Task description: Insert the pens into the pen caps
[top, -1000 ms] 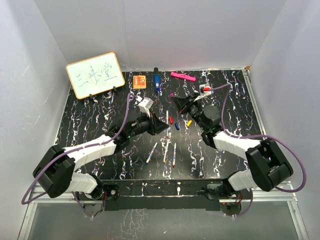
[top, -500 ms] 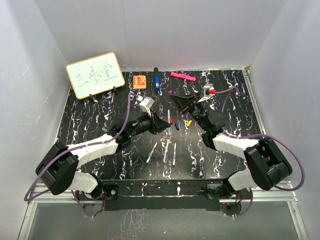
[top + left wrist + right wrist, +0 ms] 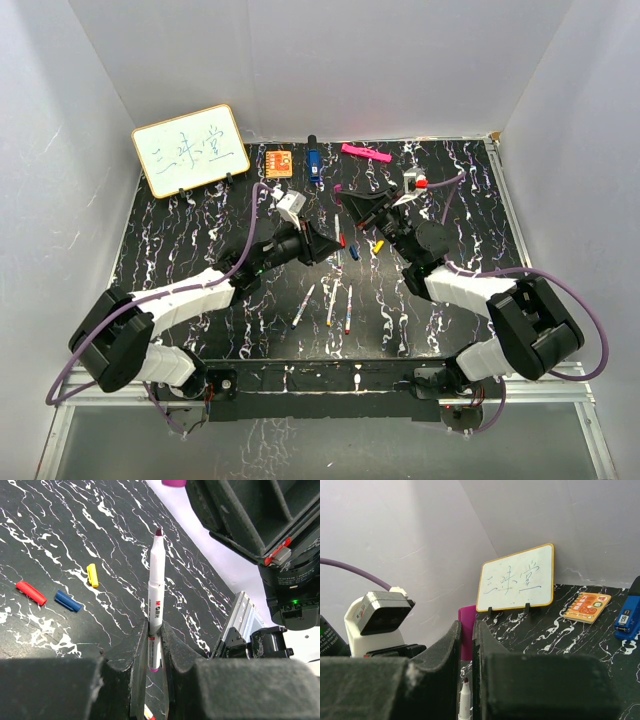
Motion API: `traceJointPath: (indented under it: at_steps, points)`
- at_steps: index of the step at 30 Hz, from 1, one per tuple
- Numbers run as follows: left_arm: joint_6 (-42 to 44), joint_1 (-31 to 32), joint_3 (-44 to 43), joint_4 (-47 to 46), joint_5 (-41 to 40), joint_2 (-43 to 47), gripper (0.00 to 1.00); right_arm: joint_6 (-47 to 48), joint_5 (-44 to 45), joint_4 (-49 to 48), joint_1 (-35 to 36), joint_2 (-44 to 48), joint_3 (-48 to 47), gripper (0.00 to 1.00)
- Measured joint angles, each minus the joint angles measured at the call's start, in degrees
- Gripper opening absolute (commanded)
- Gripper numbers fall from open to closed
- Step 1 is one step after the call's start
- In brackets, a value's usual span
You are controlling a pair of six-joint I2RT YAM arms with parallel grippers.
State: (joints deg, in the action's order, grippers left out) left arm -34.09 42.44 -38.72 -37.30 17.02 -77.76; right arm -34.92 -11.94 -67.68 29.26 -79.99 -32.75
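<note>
Your left fingers (image 3: 135, 655) pinch the pen (image 3: 156, 575) by its lower barrel; its long axis runs straight out past the fingertips, dark tip pointing away. Your right fingers (image 3: 451, 645) clamp the purple cap (image 3: 466, 635) near that tip, apart from it.

Tabletop (image 3: 170, 240): black marble-patterned sheet with white veining, low sheen. Pen (image 3: 156, 575): smooth, glossy white plastic barrel with printed lettering. Red cap (image 3: 30, 592), blue cap (image 3: 67, 601), yellow cap (image 3: 92, 575) and purple cap (image 3: 467, 642): smooth coloured plastic, slightly shiny. Fingers (image 3: 136, 655) of left gripper (image 3: 155, 630) and right gripper (image 3: 466, 627): matt black, faintly grainy, pale dust along edges. Whiteboard (image 3: 190, 150): glossy white face, yellow rim. Walls (image 3: 400, 60): plain matt white.
</note>
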Motion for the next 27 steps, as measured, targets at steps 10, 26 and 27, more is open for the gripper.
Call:
traceJointPath:
  at_steps: [10,26,27]
  points:
    - [0.2,0.0,-0.8,0.0,-0.9,0.8,0.00,0.0,-0.5,0.2,0.4,0.0,0.7,0.00]
    - [0.2,0.0,-1.2,0.0,-0.9,0.7,0.00,0.0,-0.5,0.1,0.7,0.0,0.7,0.00]
    - [0.2,0.0,-1.2,0.0,-0.9,0.7,0.00,0.0,-0.5,0.2,0.7,0.0,0.7,0.00]
